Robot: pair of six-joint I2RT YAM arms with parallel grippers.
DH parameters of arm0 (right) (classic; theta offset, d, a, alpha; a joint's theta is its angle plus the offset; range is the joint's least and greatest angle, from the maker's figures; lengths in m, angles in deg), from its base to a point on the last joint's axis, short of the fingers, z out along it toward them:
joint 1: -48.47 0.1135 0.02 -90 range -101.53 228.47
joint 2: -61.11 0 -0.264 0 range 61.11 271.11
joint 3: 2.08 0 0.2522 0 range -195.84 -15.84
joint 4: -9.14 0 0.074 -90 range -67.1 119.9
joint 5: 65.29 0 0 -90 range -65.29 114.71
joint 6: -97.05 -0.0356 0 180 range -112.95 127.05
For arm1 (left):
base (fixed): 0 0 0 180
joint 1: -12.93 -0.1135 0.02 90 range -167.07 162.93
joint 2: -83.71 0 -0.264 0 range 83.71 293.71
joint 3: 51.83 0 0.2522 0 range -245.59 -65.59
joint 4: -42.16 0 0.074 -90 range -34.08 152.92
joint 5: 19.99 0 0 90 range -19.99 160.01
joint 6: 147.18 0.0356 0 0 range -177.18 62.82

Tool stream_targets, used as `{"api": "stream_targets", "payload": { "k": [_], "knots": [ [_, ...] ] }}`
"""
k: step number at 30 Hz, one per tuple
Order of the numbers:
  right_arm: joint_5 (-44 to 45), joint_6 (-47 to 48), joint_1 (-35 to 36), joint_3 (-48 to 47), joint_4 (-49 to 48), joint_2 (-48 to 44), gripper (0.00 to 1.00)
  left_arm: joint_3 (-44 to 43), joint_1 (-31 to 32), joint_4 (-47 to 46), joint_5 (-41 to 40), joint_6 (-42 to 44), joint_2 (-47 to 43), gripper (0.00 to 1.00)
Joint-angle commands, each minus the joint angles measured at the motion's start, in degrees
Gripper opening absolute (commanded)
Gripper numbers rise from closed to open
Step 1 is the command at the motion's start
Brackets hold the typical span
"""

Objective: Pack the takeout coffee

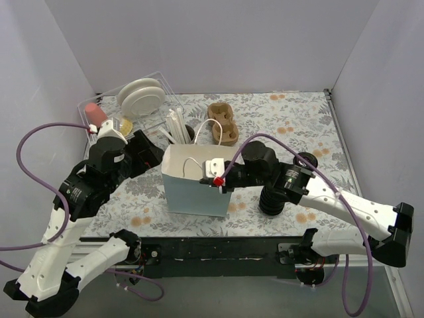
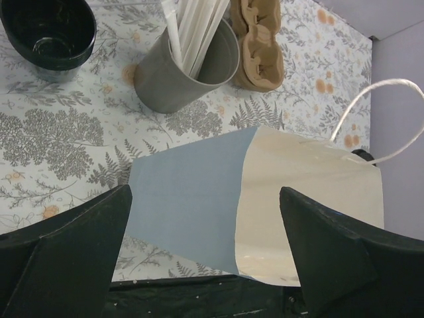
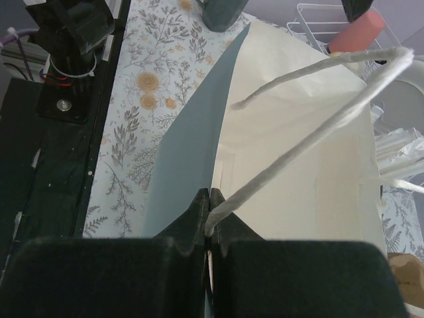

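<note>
A blue-grey paper bag (image 1: 193, 189) with a cream inside and white cord handles stands open mid-table. My right gripper (image 1: 218, 179) is shut on its near right rim where the handle cord (image 3: 298, 139) is attached; the shut fingertips (image 3: 199, 207) show in the right wrist view. My left gripper (image 1: 152, 156) is open and empty by the bag's left end, and the bag (image 2: 192, 192) shows between its wide-apart fingers (image 2: 79, 232). A black round-topped cup (image 1: 306, 161), apparently the lidded takeout coffee, stands behind my right arm, partly hidden.
A ribbed stack of black lids (image 1: 273, 199) stands right of the bag. A lidless black cup (image 2: 50, 33), a grey cup of straws (image 2: 189, 73) and a cardboard cup carrier (image 1: 222, 123) stand behind the bag. A rack with white plates (image 1: 140, 97) is at the back left.
</note>
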Motion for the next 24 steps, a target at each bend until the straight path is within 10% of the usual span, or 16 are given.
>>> {"api": "stream_targets", "payload": {
  "k": [1,6,16,24],
  "knots": [
    [4.40,2.80,2.77,-1.03,-5.77,2.70,0.01,4.08,-0.05,0.15,1.57,-0.68,-1.52,0.93],
    [7.22,3.24,4.89,-0.94,-6.21,3.76,0.01,6.29,-0.05,0.06,2.02,-0.33,-2.39,0.89],
    [7.04,-2.63,5.50,-1.11,-5.68,0.78,0.49,10.42,-0.05,-1.17,2.02,-0.07,-2.40,0.77],
    [7.83,-8.97,5.50,-0.59,-4.45,-6.33,0.58,12.18,-0.05,-3.81,1.75,2.13,0.15,0.52]
  ]
}}
